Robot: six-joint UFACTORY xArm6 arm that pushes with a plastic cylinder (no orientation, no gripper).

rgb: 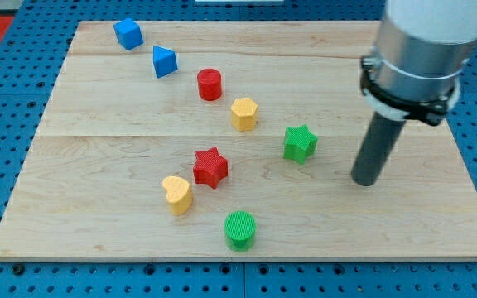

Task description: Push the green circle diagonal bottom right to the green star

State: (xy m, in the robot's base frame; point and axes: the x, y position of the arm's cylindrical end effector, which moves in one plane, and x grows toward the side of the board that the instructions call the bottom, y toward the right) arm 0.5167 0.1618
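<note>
The green circle (pixel 240 229) sits near the board's bottom edge, below the middle. The green star (pixel 300 143) lies up and to the right of it, right of centre. My tip (pixel 363 181) rests on the board to the right of the green star and a little lower, well apart from it. The tip is far up and to the right of the green circle and touches no block.
A red star (pixel 210 167) and a yellow heart (pixel 177 194) lie left of the green circle. A yellow hexagon (pixel 243 113), a red cylinder (pixel 209 84), a blue triangle (pixel 165 62) and a blue cube (pixel 128 34) run diagonally toward the top left. The wooden board (pixel 98 165) sits on a blue pegboard.
</note>
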